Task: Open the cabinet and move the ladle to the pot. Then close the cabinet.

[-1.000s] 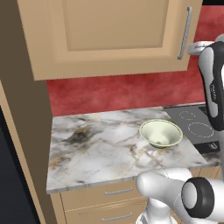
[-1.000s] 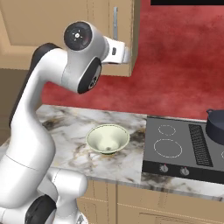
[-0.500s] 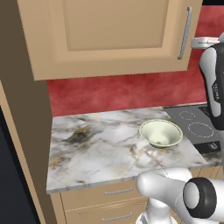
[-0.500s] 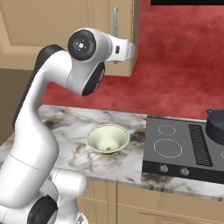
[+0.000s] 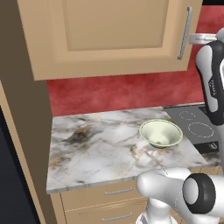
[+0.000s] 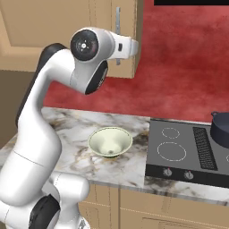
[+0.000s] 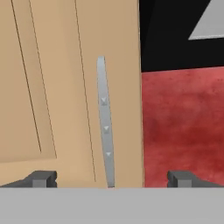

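The released claw [image 7: 109,178] faces the light tan wooden cabinet [image 5: 109,35], filling the upper frame, jaws either side of its long grey metal bar handle [image 7: 105,127]. The bar sits left of centre; closing unevenly might let it slip.

Lighting is flat and even everywhere, typical rendered look with no obvious lamp or hot glare. The bench [image 5: 100,144] gets soft shading at most; the pale green bowl [image 5: 160,133] drops only a faint shadow. The cabinet [image 5: 109,35] underside goes a bit darker, and the far left of the left base view is nearly black. Edges stay crisp, no lens warp. The hand view looks softer and blockier up close, with the handle [image 7: 105,122] slightly smeared.
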